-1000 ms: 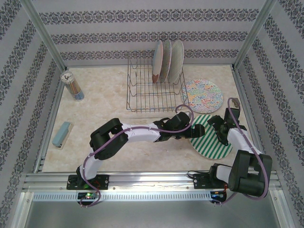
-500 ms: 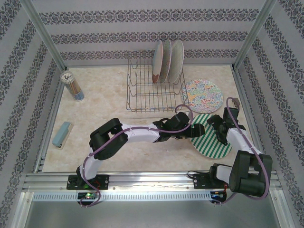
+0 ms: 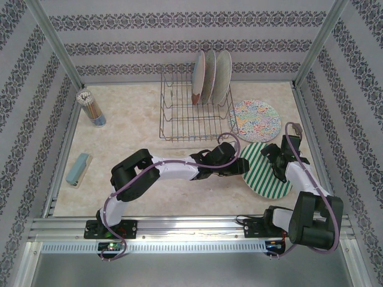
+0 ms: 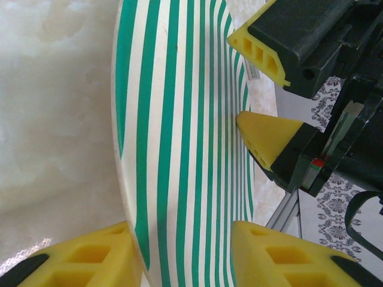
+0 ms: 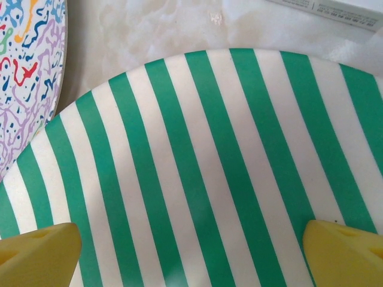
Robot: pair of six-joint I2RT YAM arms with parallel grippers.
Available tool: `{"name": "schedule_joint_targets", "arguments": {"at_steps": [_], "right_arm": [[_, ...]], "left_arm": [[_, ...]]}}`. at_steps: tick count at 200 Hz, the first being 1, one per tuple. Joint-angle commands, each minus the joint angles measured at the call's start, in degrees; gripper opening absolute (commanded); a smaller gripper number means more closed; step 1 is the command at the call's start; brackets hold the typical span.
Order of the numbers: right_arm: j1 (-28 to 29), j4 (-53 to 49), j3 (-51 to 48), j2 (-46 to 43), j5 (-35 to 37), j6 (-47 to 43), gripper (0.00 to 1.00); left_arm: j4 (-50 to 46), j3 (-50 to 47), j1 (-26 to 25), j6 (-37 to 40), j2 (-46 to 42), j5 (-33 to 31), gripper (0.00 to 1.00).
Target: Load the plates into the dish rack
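Observation:
The green-white striped plate (image 3: 270,174) lies at the front right of the table. My left gripper (image 3: 242,167) has that plate's left rim (image 4: 179,119) between its yellow fingers, one under the edge and one on top, and is still closing on the rim (image 4: 182,233). My right gripper (image 3: 277,160) hangs open over the same plate (image 5: 197,149), fingers spread wide (image 5: 191,257); one of its fingertips (image 4: 251,128) is at the plate's surface. A floral plate (image 3: 255,119) lies flat behind it. Three plates (image 3: 210,76) stand upright in the wire dish rack (image 3: 179,116).
A cup of pencils (image 3: 92,107) stands at the back left and a pale blue block (image 3: 78,169) lies near the left edge. Metal frame posts and patterned walls close in the table on three sides. The right frame rail (image 3: 311,149) runs close beside the striped plate.
My left gripper's fingers are closing from wide open onto the striped plate's rim, and the left arm has drawn back slightly to the left. The right arm has hardly moved.

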Motion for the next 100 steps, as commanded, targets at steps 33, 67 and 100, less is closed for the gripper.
{"name": "schedule_joint_targets", "arguments": {"at_steps": [33,67,100], "right_arm": [[1.84,-6.08,-1.28,-0.02,-8.05,2.68,0.96],[1.80,-7.27,-0.56,-1.07,-7.50,2.40,0.96],[1.83,-9.19,0.81,-2.51,-7.00,1.96,0.96]], "left_arm": [[12.01,0.51,-0.64,0.47,-4.13,3.70,0.24],[12.11,-0.27,-0.55,0.48,-4.55,3.72,0.14],[12.42,-1.07,-0.46,0.47,-5.10,3.80,0.08]]}}
